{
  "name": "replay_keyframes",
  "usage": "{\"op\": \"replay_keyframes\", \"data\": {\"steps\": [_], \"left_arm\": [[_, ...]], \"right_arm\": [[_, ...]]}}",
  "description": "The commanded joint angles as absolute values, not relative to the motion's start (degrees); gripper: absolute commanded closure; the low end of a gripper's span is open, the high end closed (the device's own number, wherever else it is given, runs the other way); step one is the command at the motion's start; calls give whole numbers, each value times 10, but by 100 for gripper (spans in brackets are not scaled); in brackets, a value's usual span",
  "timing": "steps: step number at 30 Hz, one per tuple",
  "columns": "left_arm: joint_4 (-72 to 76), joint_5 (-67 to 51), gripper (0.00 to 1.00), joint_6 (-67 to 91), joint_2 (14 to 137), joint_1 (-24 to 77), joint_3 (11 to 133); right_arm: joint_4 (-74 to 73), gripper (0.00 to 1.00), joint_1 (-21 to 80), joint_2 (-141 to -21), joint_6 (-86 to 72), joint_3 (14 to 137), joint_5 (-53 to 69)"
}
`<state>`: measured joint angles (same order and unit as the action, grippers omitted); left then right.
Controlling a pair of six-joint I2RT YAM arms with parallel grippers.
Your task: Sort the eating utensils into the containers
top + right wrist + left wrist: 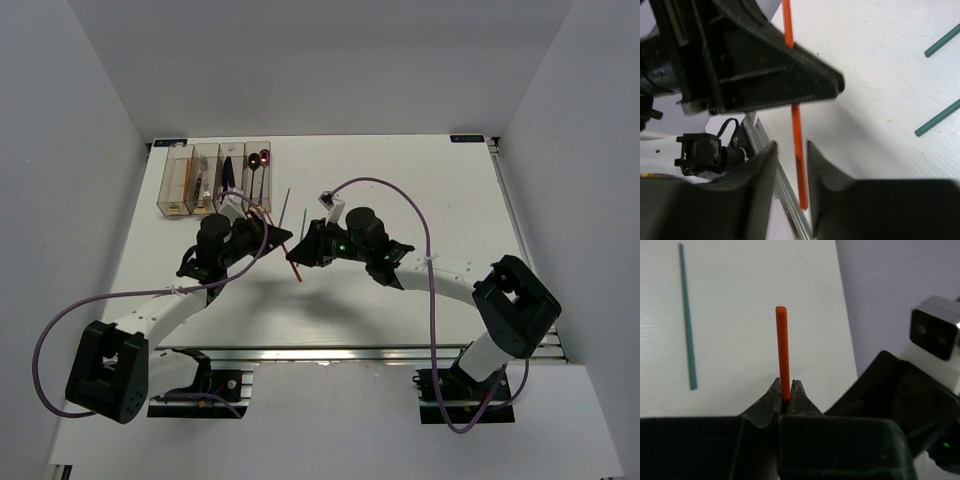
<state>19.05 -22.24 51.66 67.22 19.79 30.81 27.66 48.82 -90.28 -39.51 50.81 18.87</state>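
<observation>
My left gripper (785,383) is shut on an orange-red chopstick (782,347), which sticks out past its tips above the table. In the top view this gripper (281,240) and my right gripper (304,250) meet at the table's middle, with the chopstick (296,268) between them. In the right wrist view the right gripper (790,148) is open, and the same chopstick (798,150) passes between its fingers, nearer the right one. Two green chopsticks (287,206) (303,222) lie on the table behind them. The containers (215,178) stand at the back left.
The rightmost bin holds pink-red and dark spoons (259,162); the other bins hold dark and silver pieces. The left gripper's black body (755,65) fills the upper left of the right wrist view. The table's metal front rail (775,180) runs in front of the right gripper.
</observation>
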Motion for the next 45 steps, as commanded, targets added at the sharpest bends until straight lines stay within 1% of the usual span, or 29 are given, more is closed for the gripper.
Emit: {"op": "replay_keyframes", "data": {"steps": [1,2,3,4,5,6,7,8,9,10,12,14,15,17,18,19,20,22,28,30,31,34,35,37,38,39,40,43,45], "left_arm": [[139,-153,100,472,679,192,344],[102,-125,100,413,684,190,365],[-2,-80,100,371,693,189,433],[-61,-23,100,333,725,189,474],[-102,115,100,263,746,189,514],[-177,184,100,234,771,185,595],[-205,284,100,196,828,166,634],[-236,298,100,183,858,148,671],[-243,285,100,171,884,95,745],[-242,261,100,150,932,71,781],[-215,227,100,111,974,25,876],[-205,258,100,22,1048,11,939],[-208,263,100,-37,1075,2,1007],[-252,247,100,-40,1162,-37,1102],[-257,230,100,-29,1204,-59,1185],[-258,212,100,-34,1204,-66,1214],[-250,204,100,-45,1230,-68,1236],[-233,185,100,-84,1241,-68,1241],[-112,165,99,-130,1224,-78,1079],[-94,143,98,-118,1224,-86,1058],[-86,130,95,-118,1225,-89,1054],[-82,107,91,-102,1239,-93,1057],[-88,102,81,-96,1245,-98,1063],[-114,100,66,-79,1265,-99,1096],[-119,104,43,-74,1267,-100,1103],[-121,109,17,-66,1267,-101,1099],[-113,121,2,-64,1256,-101,1092],[-92,135,2,-53,1214,-101,1053],[-92,157,2,-29,1188,-101,1038]], "right_arm": [[286,61,490,-895,-397,527,189],[267,58,485,-883,-398,524,172],[220,57,476,-876,-400,519,152],[192,57,452,-868,-406,514,116],[163,56,437,-849,-410,502,97],[99,56,405,-839,-417,497,57],[76,54,393,-819,-419,490,46],[64,54,380,-809,-414,471,43],[55,54,362,-799,-405,462,48],[48,53,357,-780,-396,455,48],[28,47,352,-766,-363,447,35],[6,46,351,-748,-339,438,37],[5,46,351,-737,-336,432,45],[17,42,350,-726,-330,418,61],[36,40,351,-722,-329,402,89],[40,37,351,-722,-328,397,105],[40,36,351,-725,-324,396,119],[47,36,351,-735,-317,397,145],[58,36,351,-768,-307,431,154],[56,36,351,-778,-302,440,154],[56,36,351,-780,-302,446,152],[58,36,350,-785,-307,450,153],[59,36,351,-785,-308,450,154],[61,36,351,-785,-313,448,156],[62,36,351,-785,-314,448,156],[62,35,351,-785,-315,448,153],[62,11,352,-787,-319,450,142],[56,11,356,-816,-320,474,136],[41,11,367,-866,-323,528,100]]}}
